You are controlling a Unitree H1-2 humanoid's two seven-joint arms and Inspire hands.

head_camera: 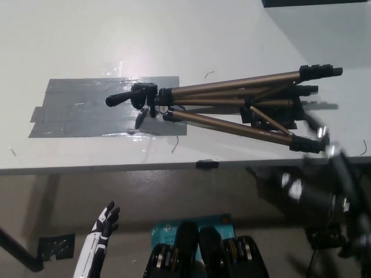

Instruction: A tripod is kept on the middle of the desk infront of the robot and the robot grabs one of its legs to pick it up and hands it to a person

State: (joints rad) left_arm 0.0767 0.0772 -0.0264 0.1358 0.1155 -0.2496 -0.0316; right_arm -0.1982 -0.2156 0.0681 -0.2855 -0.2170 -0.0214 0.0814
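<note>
The tripod lies on its side on the white desk, its bronze legs folded out to the right. Its black head rests on a patch of grey tape. The nearest leg runs down-right to a black foot close to the desk's front edge. My black right arm comes up from the bottom right, blurred. Its hand is at that foot, and the blur hides whether it touches or holds the leg. My white left hand rests low at the lower left, below the desk, with fingers spread.
The desk's front edge crosses the picture, with a small black clip on it. A dark object sits at the far top right. Below the desk a teal box and a taped patch lie on the floor.
</note>
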